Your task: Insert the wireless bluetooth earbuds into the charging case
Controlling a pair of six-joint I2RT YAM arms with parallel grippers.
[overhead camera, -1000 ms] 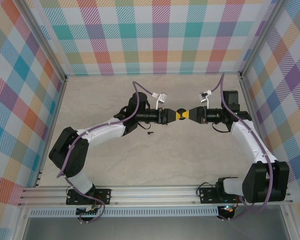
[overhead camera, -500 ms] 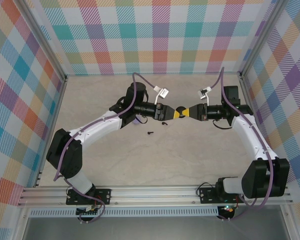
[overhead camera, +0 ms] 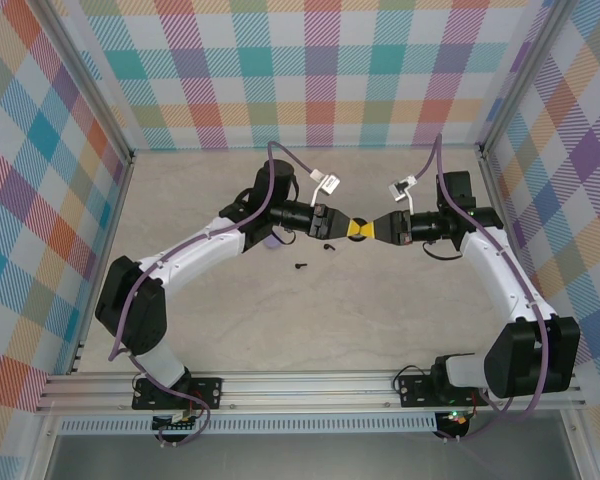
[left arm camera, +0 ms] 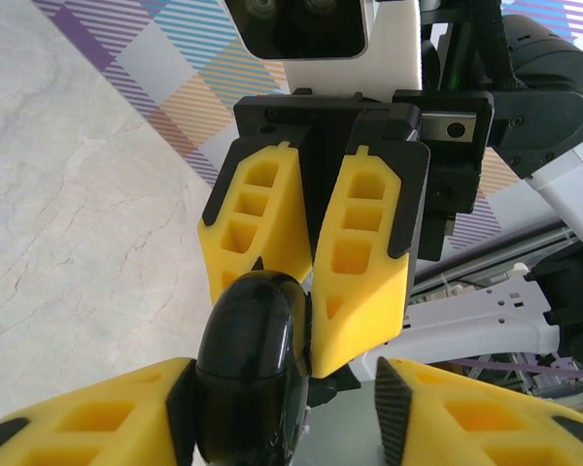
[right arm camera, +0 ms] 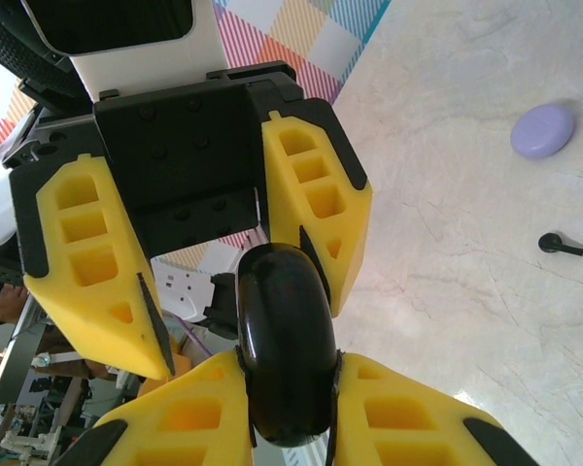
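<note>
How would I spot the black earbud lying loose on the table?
Find the left claw mid-table. On the tabletop just nearer the arm bases lies the black earbud. It is tiny and stemmed, unlike the round lavender case beside it.

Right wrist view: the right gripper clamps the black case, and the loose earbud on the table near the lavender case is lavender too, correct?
No. The loose earbud on the table near the lavender case is black, not lavender; the right wrist view shows it. The right gripper does clamp the black case.
</note>
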